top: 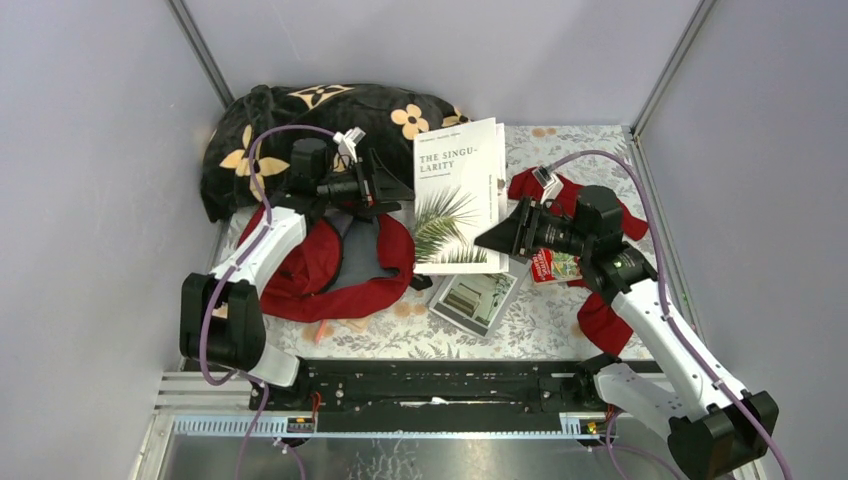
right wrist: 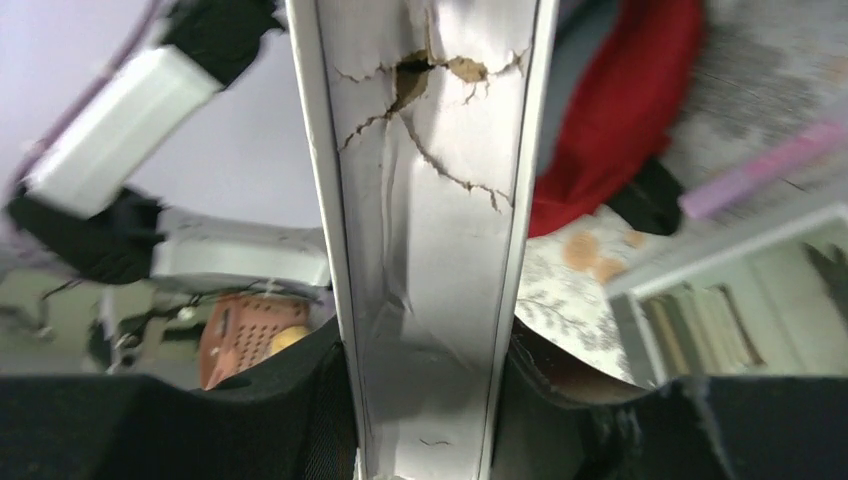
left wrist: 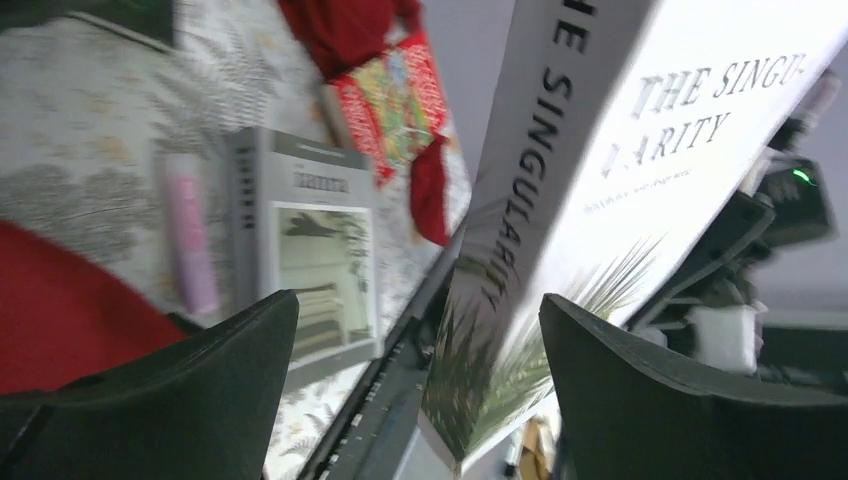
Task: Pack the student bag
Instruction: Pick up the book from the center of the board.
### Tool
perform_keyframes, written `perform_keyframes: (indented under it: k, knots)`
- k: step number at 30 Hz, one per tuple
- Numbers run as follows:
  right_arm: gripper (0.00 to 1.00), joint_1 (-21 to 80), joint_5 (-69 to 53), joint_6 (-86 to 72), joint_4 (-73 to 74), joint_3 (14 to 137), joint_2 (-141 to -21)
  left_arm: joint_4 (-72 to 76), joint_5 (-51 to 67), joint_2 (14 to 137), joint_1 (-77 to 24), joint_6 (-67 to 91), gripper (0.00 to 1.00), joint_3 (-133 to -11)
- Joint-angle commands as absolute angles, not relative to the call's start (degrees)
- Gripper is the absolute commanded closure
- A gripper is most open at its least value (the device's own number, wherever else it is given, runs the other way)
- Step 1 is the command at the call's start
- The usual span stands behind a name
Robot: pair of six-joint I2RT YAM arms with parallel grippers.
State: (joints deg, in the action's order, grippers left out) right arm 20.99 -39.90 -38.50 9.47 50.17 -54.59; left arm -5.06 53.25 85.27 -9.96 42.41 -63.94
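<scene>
Overhead and close wrist views share the book [top: 459, 170].

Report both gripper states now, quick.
Left gripper: open, gripping nothing.
Right gripper: closed on the edge of the white paperback book with a palm-leaf cover.

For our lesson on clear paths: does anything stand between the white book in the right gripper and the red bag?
Yes: the open left gripper hangs at the book's left edge, above the bag's far end. Nothing else visible does.
</scene>
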Motion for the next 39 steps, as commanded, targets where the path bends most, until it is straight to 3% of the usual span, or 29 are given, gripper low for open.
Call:
perform_keyframes:
  k: [1, 6, 14, 16, 18, 20, 21, 22, 23, 24, 25, 29, 32, 35, 39]
  knots:
    - [0.94, 20.48, -56.79, -48.47, -13.52, 48.47, -55.46, 17.00, 67.64, 84.07, -10.02, 55.04, 0.01, -60.22]
    - [0.90, 20.42, -63.53, -62.26, -34.78, 44.83, -59.48, 38.85, 72.70, 84.98, -11.11, 69.74, 0.01, -55.79]
    - [0.89, 20.48, -69.88, -77.47, -62.13, 40.57, -70.11, 68.86, 71.17, 87.86, -11.87, 91.86, 0.01, -55.36]
    - [0.89, 20.41, -68.99, -76.97, -62.56, 39.58, -72.05, 73.14, 69.06, 89.82, -11.99, 96.68, 0.08, -55.46]
    - [0.89, 20.39, -68.16, -76.60, -63.33, 39.14, -73.82, 73.01, 67.26, 91.50, -12.04, 98.32, 0.24, -55.83]
    - [0.79, 20.39, -67.48, -76.49, -63.67, 39.49, -74.87, 71.71, 65.92, 92.76, -12.04, 98.62, 0.44, -55.98]
    - [0.69, 20.19, -66.70, -75.57, -62.33, 39.66, -74.91, 70.84, 64.78, 93.11, -12.04, 98.36, 0.58, -55.92]
    - [0.48, 19.61, -63.90, -72.92, -55.92, 39.99, -74.50, 70.04, 63.49, 93.31, -12.04, 97.97, 0.74, -55.67]
    - [0.25, 18.88, -60.38, -69.14, -50.12, 39.80, -73.51, 68.83, 61.74, 93.11, -11.79, 97.53, 0.82, -55.08]
    - [0.05, 18.09, -56.65, -67.07, -45.30, 39.32, -72.01, 67.78, 60.23, 92.85, -11.43, 97.10, 0.84, -54.51]
    - [0.01, 17.49, -52.33, -66.23, -42.41, 38.12, -70.28, 66.79, 58.62, 92.44, -10.79, 96.59, 0.84, -54.34]
    - [0.00, 15.59, -36.95, -66.14, -36.19, 31.65, -60.48, 56.46, 50.82, 89.38, -8.57, 92.53, 0.83, -55.35]
    - [0.00, 15.63, -28.58, -70.55, -43.52, 24.14, -53.27, 43.15, 42.90, 85.34, -8.79, 85.69, 0.82, -56.87]
    - [0.00, 15.82, -25.74, -73.59, -49.03, 21.51, -51.84, 30.99, 36.40, 81.69, -8.84, 79.25, 0.82, -58.94]
    - [0.00, 18.13, -23.52, -76.77, -56.92, 21.89, -55.97, 29.37, 35.08, 81.60, -8.66, 77.96, 0.82, -60.66]
